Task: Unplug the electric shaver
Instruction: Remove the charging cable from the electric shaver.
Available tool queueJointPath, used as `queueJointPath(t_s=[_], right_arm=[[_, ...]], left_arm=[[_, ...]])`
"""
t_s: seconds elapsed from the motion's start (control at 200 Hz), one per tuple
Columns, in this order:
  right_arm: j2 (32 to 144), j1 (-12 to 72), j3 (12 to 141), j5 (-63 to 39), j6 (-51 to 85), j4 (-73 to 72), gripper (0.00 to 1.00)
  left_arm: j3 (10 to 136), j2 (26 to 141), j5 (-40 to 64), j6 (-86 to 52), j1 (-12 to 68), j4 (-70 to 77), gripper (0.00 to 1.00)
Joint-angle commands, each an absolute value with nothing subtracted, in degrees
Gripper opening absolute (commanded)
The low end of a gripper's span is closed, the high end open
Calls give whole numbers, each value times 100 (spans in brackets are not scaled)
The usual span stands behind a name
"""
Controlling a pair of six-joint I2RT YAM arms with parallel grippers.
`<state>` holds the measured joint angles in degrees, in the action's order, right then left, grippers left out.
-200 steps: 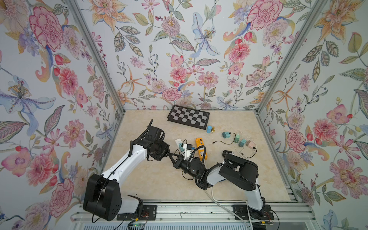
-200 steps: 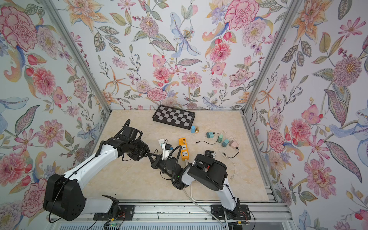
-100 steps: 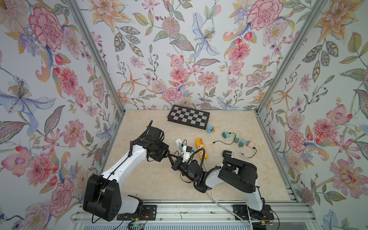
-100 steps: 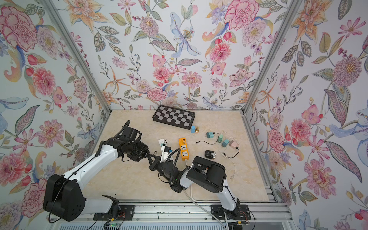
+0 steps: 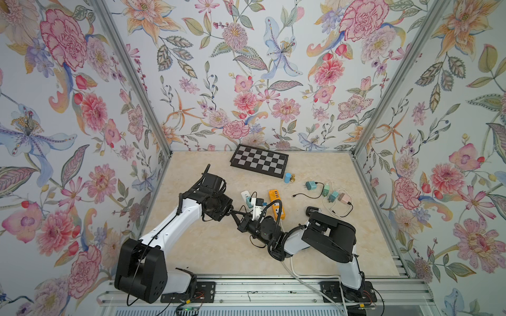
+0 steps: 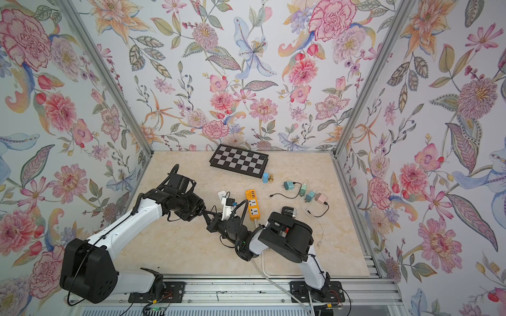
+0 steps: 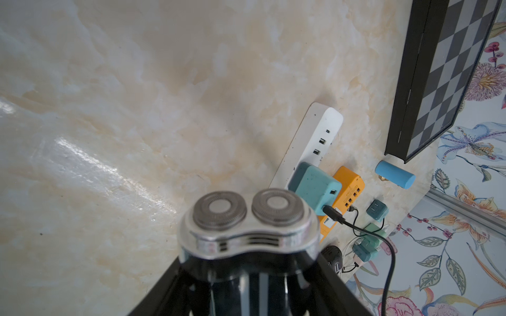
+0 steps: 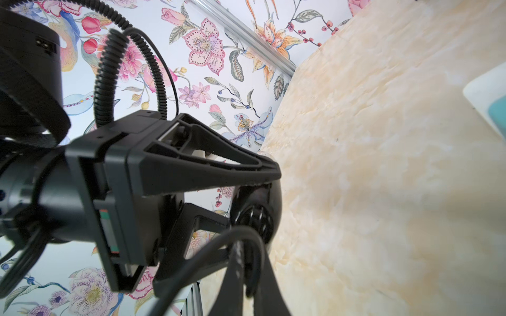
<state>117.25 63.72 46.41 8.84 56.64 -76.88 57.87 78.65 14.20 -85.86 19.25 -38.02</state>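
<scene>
The electric shaver has a black body and a silver twin-disc head, and my left gripper is shut on its body. In both top views it hangs low over the table's middle, between the left gripper and the right gripper. In the right wrist view my right gripper is shut on the black cable at the shaver's rear end. I cannot tell whether the plug still sits in the shaver. The cable runs from a teal charger on the white power strip.
An orange power strip lies right of the white one. A chessboard and a blue cylinder sit at the back. Several small chargers with loose cords lie at the right. A black object rests by the right arm's elbow.
The right arm's wrist and forearm have hardly moved. Both grippers stay at the shaver, and the left arm has not moved.
</scene>
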Motion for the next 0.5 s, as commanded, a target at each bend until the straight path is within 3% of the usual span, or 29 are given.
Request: queueJointPath(t_s=[0.0, 0.205, 0.495], right_arm=[[11300, 6238, 4560, 1446, 5683, -8392, 0], [11762, 6789, 4937, 2257, 5419, -8737, 0], [11631, 6741, 4846, 2414, 5324, -8675, 0]], left_arm=[[5639, 7896, -359, -8498, 1483, -4213, 39], [5606, 7812, -385, -9350, 1663, -3881, 37], [5879, 8056, -578, -9020, 1680, -4101, 35]])
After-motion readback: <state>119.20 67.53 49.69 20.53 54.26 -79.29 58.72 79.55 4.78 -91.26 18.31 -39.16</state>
